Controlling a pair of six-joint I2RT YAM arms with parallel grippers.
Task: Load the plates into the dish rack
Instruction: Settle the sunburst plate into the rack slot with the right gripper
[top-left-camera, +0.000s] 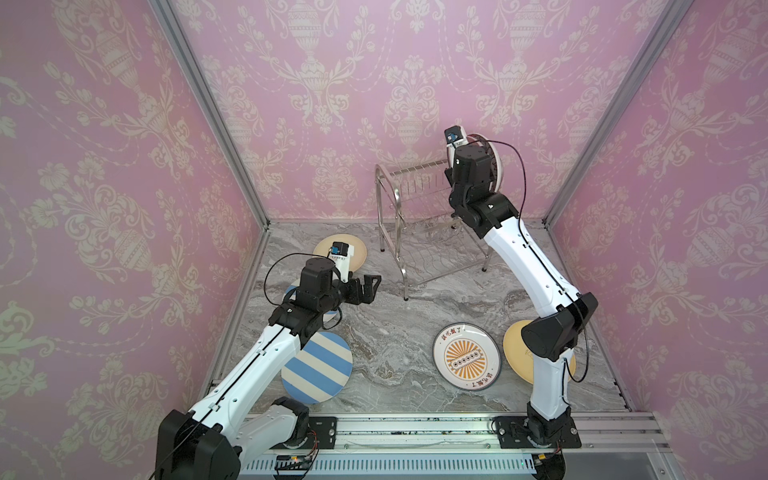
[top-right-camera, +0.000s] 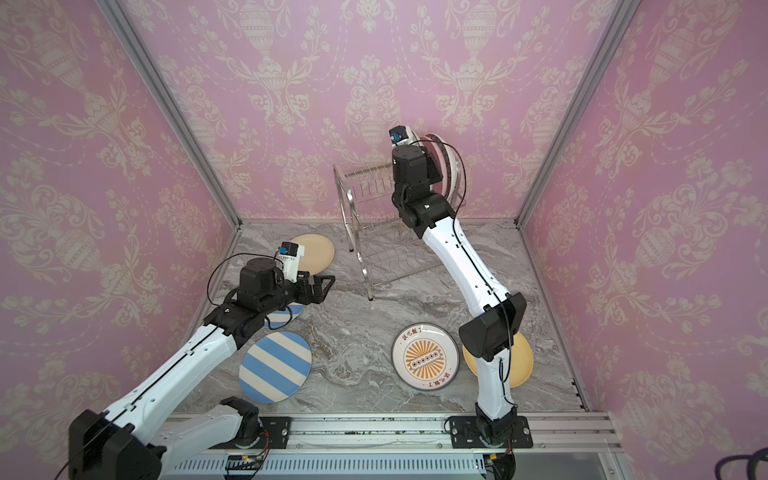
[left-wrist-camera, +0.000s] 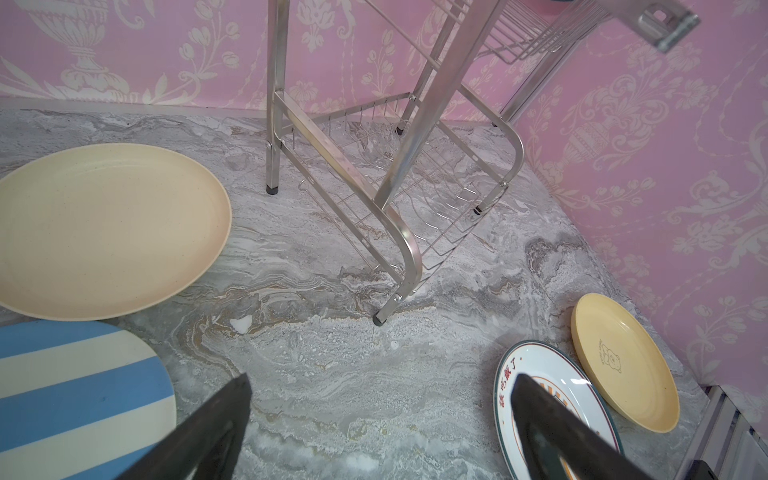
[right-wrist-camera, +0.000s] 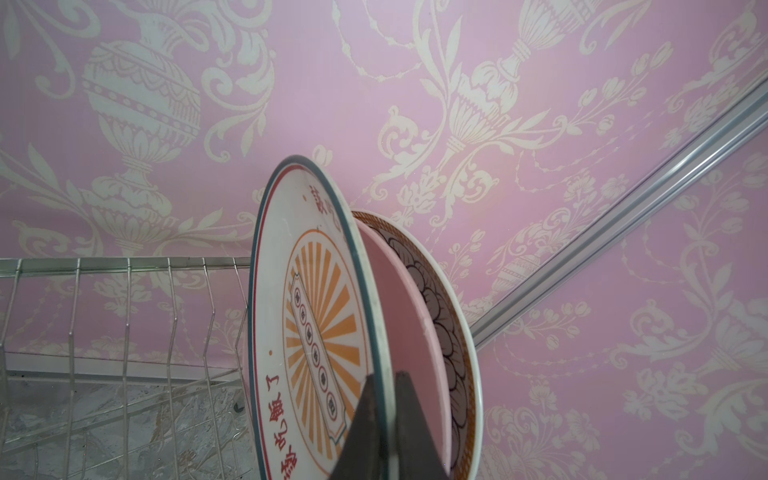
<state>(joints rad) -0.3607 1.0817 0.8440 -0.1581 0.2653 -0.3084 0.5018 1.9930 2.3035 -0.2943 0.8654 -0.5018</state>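
Observation:
My right gripper (right-wrist-camera: 386, 384) is shut on the rim of a white sunburst plate (right-wrist-camera: 316, 316), held upright on edge at the right end of the dish rack's (top-left-camera: 379, 195) upper tier. Just behind it a pink plate (right-wrist-camera: 399, 299) and a dark petal-patterned plate (right-wrist-camera: 442, 299) stand upright. My left gripper (top-left-camera: 370, 286) hangs open and empty over the marble left of the rack. Flat on the table lie a cream plate (top-left-camera: 359, 253), a blue-striped plate (top-left-camera: 318, 368), a second striped one (top-left-camera: 291, 291) mostly under my left arm, another sunburst plate (top-left-camera: 465, 357) and a yellow plate (top-left-camera: 513, 345).
Pink patterned walls with aluminium corner posts (top-left-camera: 615, 116) close in the back and sides. The rack's lower tier (left-wrist-camera: 415, 199) holds nothing. My right arm's elbow (top-left-camera: 557, 328) overhangs the yellow plate. A metal rail (top-left-camera: 415, 432) runs along the front edge.

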